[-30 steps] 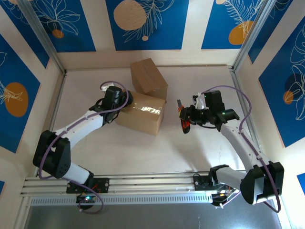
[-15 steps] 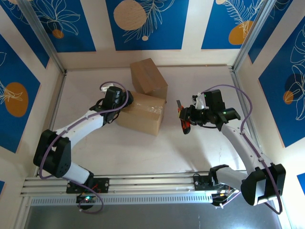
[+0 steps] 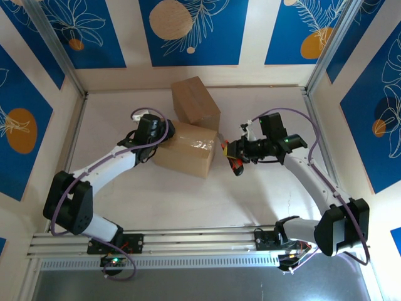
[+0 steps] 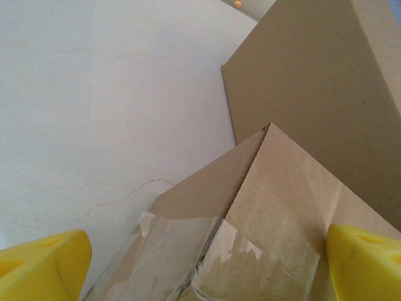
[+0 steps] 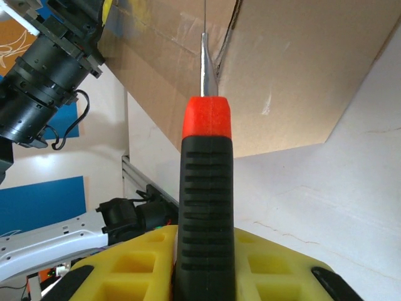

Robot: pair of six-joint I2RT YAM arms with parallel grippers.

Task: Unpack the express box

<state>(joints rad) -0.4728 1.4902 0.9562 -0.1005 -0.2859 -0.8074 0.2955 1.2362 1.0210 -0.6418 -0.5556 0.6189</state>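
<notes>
**Cutter Levelled at the Taped Carton**

We found the express box [image 3: 188, 149], a brown carton with clear tape [image 4: 188, 251] wrinkled across its top, lying near the middle of the pale surface [image 3: 263, 200]. A second carton [image 3: 195, 100], plain, sat hard against its far side.

The left pincer [image 4: 203, 263] stood wide apart at the box's left end. One of its yellow fingertips [image 4: 41, 260] was over bare surface and the other over cardboard, with the taped corner between them (whether either pressed on the box, we could not tell from the wrist view).

The right pincer [image 3: 241, 150] was clamped on a cutter [image 5: 203, 207] with a black ribbed handle and a red collar. The handle sat upright between the yellow pads in that arm's own camera. The thin metal blade [image 5: 205, 63] pointed straight at the box's right end, in line with an edge where two faces met. From above, the cutter lay just beside that right face. We could not tell whether the tip touched the cardboard.
</notes>
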